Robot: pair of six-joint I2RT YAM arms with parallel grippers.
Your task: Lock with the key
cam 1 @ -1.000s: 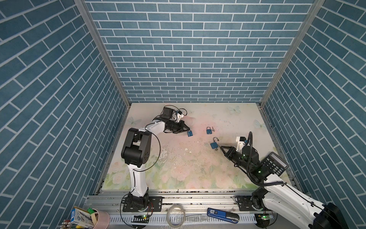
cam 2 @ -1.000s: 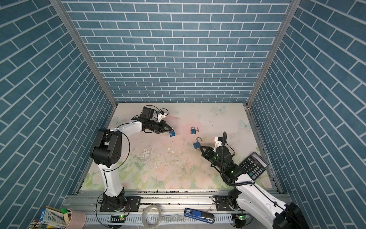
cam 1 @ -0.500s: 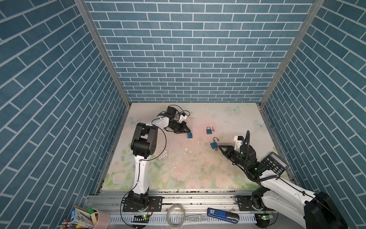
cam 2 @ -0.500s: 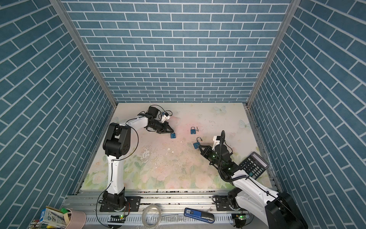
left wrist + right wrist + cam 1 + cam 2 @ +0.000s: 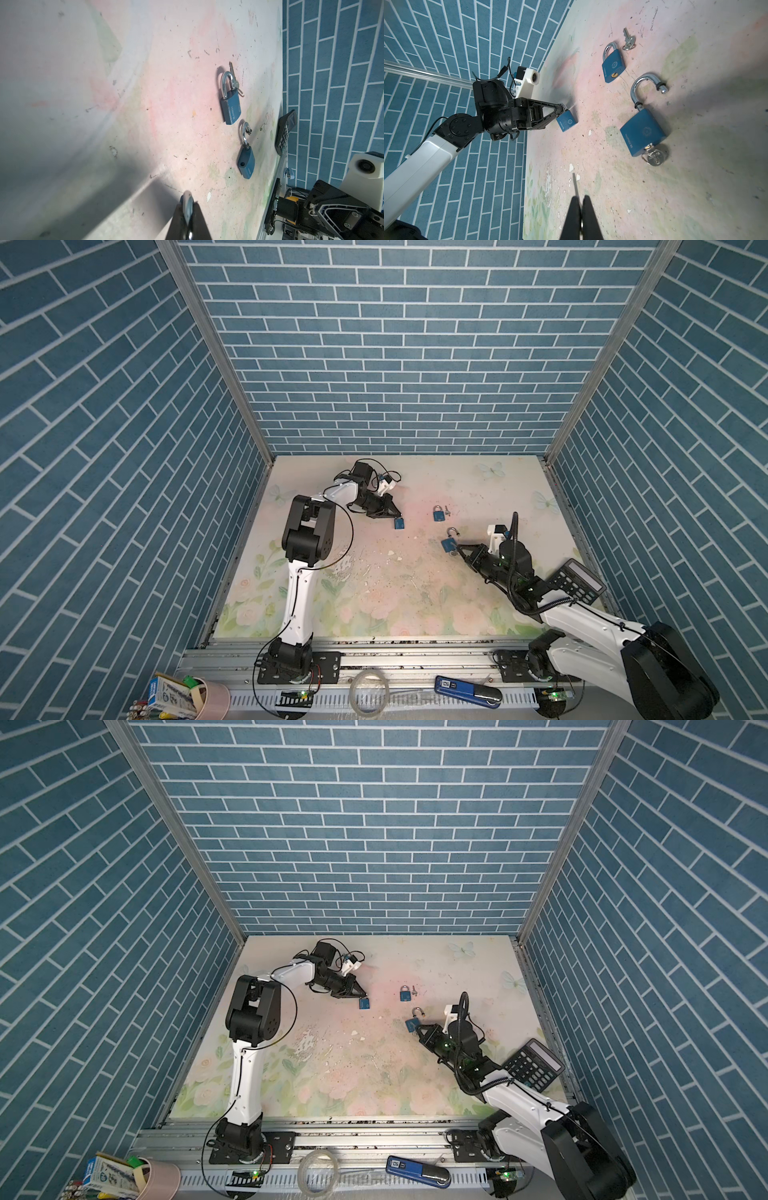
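Left of centre in both top views, the left gripper (image 5: 397, 517) is pinching the silver shackle (image 5: 187, 200) of a small blue padlock (image 5: 399, 524). The right gripper (image 5: 459, 549) is pressing together on a thin silver blade (image 5: 575, 185), probably the key. Squaring it with the keyhole is mattering most.

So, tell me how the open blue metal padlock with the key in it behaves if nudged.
The open blue metal padlock lies flat, so it would probably slide, not roll. Its open steel shackle may swivel. The inserted silver key could snag.
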